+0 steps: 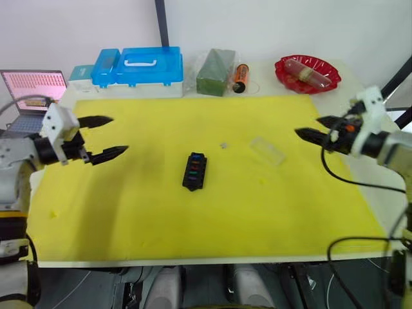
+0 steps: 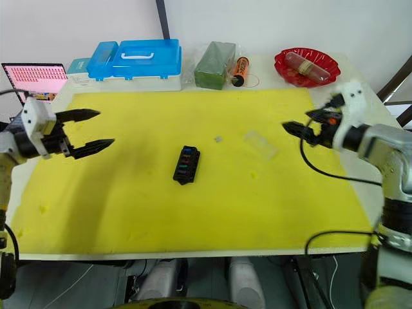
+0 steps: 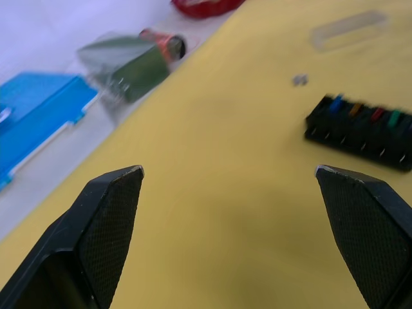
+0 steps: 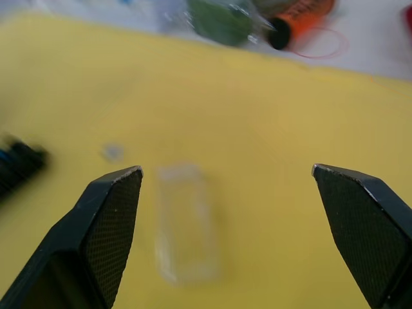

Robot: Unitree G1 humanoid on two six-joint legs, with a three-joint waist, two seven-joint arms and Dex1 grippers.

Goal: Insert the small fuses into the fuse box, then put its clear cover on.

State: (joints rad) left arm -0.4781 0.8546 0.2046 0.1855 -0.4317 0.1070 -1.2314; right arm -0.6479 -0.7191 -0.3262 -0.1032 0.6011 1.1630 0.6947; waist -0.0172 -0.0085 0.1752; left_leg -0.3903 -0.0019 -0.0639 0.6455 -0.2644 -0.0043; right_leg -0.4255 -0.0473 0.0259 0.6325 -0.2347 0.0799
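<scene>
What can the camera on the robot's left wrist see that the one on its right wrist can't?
The left wrist view alone gives the blue storage case and the coloured fuses seated in the fuse box. The right wrist view alone gives a thin red ring on the table. Both share the yellow mat, the clear cover, one small grey fuse lying loose, the green packet, the orange cylinder, and an open gripper's fingers.

Blue-lidded case point(image 1: 147, 66), green packet point(image 1: 216, 72) and red dish point(image 1: 307, 74) line the back.
</scene>
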